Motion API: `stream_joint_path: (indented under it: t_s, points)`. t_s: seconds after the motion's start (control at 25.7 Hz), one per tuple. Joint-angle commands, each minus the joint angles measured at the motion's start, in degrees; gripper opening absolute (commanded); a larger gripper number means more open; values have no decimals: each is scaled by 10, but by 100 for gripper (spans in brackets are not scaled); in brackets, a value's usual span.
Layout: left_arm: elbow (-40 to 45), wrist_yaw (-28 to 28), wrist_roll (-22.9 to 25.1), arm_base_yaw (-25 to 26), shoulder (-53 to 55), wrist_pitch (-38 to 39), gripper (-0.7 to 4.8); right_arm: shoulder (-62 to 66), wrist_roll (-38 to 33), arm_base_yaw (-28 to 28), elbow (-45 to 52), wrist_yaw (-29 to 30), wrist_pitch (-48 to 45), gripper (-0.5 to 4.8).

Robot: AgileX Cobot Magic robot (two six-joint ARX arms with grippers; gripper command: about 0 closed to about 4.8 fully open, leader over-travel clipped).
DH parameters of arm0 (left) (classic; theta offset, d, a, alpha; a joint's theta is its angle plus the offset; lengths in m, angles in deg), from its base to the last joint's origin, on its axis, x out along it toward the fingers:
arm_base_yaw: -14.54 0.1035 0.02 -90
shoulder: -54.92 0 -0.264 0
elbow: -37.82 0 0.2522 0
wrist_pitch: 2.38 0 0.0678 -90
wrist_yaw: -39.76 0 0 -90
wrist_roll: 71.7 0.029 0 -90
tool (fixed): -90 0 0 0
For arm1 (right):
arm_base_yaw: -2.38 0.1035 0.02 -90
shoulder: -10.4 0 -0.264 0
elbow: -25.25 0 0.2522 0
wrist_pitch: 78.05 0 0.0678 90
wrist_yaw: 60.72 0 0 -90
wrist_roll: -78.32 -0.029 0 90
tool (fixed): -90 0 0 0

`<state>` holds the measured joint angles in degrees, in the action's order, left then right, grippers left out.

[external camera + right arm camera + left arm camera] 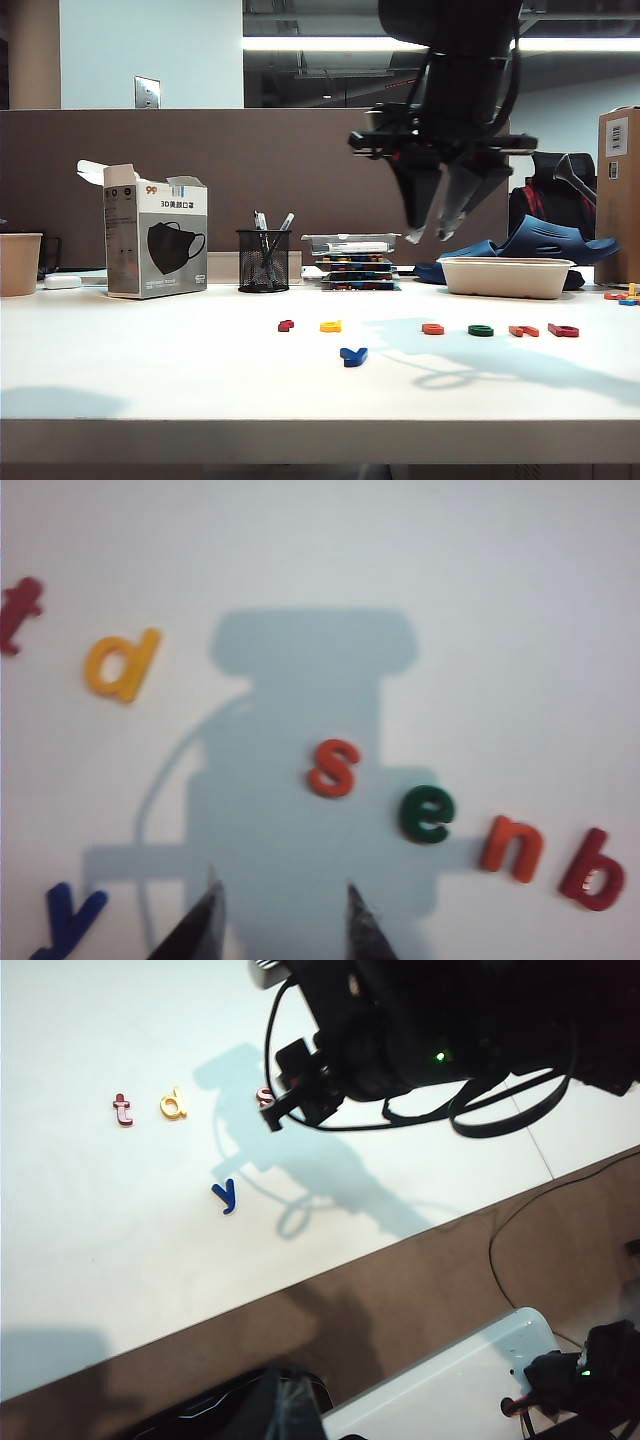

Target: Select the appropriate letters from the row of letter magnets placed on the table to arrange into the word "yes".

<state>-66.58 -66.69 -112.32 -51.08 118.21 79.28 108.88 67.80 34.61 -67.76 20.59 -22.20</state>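
Observation:
On the white table [150, 370] lies the row of letter magnets: dark red t [286, 325], yellow d [330, 326], orange-red s [432, 328], green e [480, 330], orange n [523, 330], red b [563, 330]. The blue y [353, 355] lies nearer the front edge, apart from the row. My right gripper [430, 236] hangs high above the s, open and empty; in the right wrist view its fingertips [210, 912] straddle bare table short of the s [334, 767] and e [428, 815]. My left gripper [288, 1405] is a dark blur beyond the table's front edge.
A mask box [155, 240], a mesh pen holder [263, 260], stacked letter trays [355, 265] and a beige tray [505, 277] stand along the back. A cup [20, 263] is at far left, a cardboard box [620, 190] at far right with loose letters [625, 294] beside it.

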Motion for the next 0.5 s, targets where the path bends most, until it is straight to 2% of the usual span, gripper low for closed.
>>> stream_joint_path:
  t_s: [0.04,0.12,0.31,0.43,0.5]
  points:
    - [-3,2,-1,0,-1,-7,-6,-2,-4,-16,-2,-4,28,183]
    - [-3,2,-1,0,-1,-7,-6,-1,-16,-31,-2,-4,43,218]
    - [-3,16,-1,0,-1,-7,-6,1,-34,-68,-2,1,43,217]
    - [-3,23,-1,0,-1,-7,-6,23,-34,-85,-2,48,45,217]
    - [-3,24,-1,0,-1,-7,-6,43,-34,-89,-2,50,48,217]
